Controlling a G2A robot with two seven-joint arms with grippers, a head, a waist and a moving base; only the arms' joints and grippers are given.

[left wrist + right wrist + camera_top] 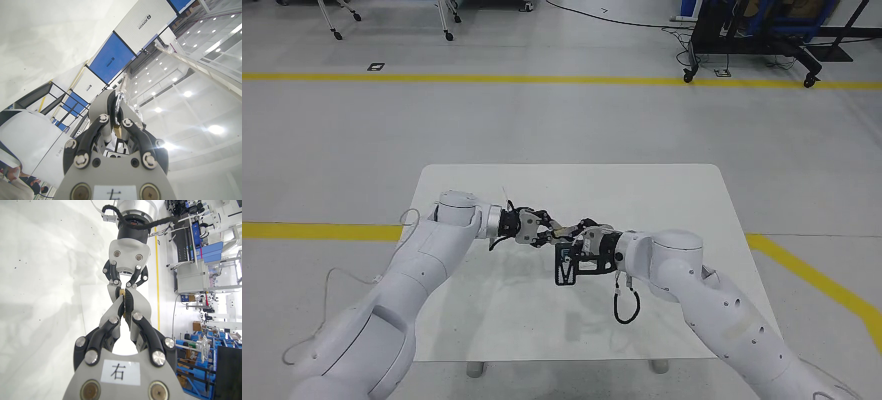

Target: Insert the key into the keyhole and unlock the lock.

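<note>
Both grippers meet fingertip to fingertip above the middle of the white table. My left gripper is shut on the padlock, whose silver shackle and brass body sit between its fingers. Facing it, my right gripper is shut on the key, a thin brass piece mostly hidden by the black pads. In the right wrist view the lock's brass body shows in the left gripper, right at the tips of the right fingers. Whether the key is inside the keyhole is hidden.
A small black frame is fixed to the right wrist. A black cable loop hangs from the right forearm. The table's edges lie well away on all sides.
</note>
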